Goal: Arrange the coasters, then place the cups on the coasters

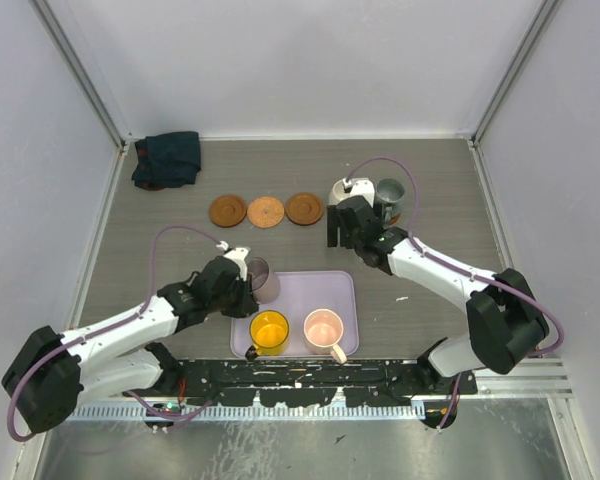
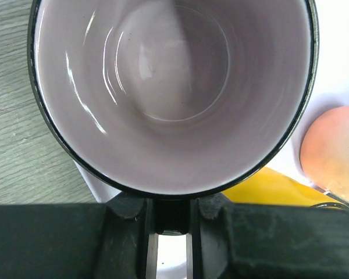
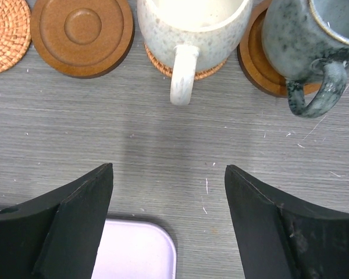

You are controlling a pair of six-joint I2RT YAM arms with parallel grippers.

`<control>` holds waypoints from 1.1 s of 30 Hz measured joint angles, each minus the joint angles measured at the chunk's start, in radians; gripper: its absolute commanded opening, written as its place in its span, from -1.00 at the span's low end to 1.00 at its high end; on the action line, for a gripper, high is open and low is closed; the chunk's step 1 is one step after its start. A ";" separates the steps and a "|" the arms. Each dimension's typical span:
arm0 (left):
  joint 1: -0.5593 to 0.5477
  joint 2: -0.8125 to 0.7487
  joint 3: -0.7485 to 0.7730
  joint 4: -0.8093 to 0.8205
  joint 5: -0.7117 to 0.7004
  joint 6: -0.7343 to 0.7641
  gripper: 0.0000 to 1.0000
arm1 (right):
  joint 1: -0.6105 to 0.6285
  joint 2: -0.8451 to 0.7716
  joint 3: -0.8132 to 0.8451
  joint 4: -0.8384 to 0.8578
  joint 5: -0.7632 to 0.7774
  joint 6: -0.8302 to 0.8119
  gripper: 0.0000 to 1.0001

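— Black fingers fill the bottom edge of your left wrist view. What is the left pincer [image 2: 171,212] doing?

— It is pinched narrow against the purple cup [image 2: 174,87]. A dark bit of the cup, its handle as far as I can see, is caught in the slit between my pads. The cup's open mouth takes up the frame above them.

— Where is that cup?

— At the upper left corner of the lavender tray [image 1: 310,290], low in the middle of the overhead view. I cannot tell whether it rests there or is lifted. The yellow cup [image 1: 269,331] and the pink cup [image 1: 324,328] sit side by side along the tray's lower edge.

— And the right pincer [image 3: 168,168]?

— Spread wide and gripping nothing, over bare worktop [image 3: 174,128]. It is just below the cream cup [image 3: 192,23], whose handle points down the frame at me. That cup stands on a woven coaster [image 3: 212,71]. Beside it, in the upper right of the frame, the grey-green cup [image 3: 302,35] stands on a dark wooden coaster [image 3: 253,64].

— Any other coasters?

— Three lie in a row in the upper middle of the overhead view: the left bare coaster [image 1: 228,210], the middle bare coaster [image 1: 266,211] and the right bare coaster [image 1: 304,208]. A dark cloth [image 1: 168,158] lies in the worktop's upper left corner.
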 measured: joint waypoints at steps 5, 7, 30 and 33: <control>-0.071 0.031 0.035 -0.036 -0.066 0.020 -1.00 | 0.021 -0.001 -0.018 -0.002 0.013 0.001 0.61; -0.097 0.050 0.058 -0.060 -0.090 0.027 -1.00 | 0.028 -0.003 -0.025 -0.004 0.017 0.002 0.60; -0.100 0.607 0.742 -0.186 -0.351 0.257 -1.00 | 0.099 -0.176 -0.155 -0.032 0.121 0.043 0.51; -0.060 0.701 0.837 -0.214 -0.356 0.254 -1.00 | 0.112 -0.212 -0.158 -0.048 0.150 0.058 0.51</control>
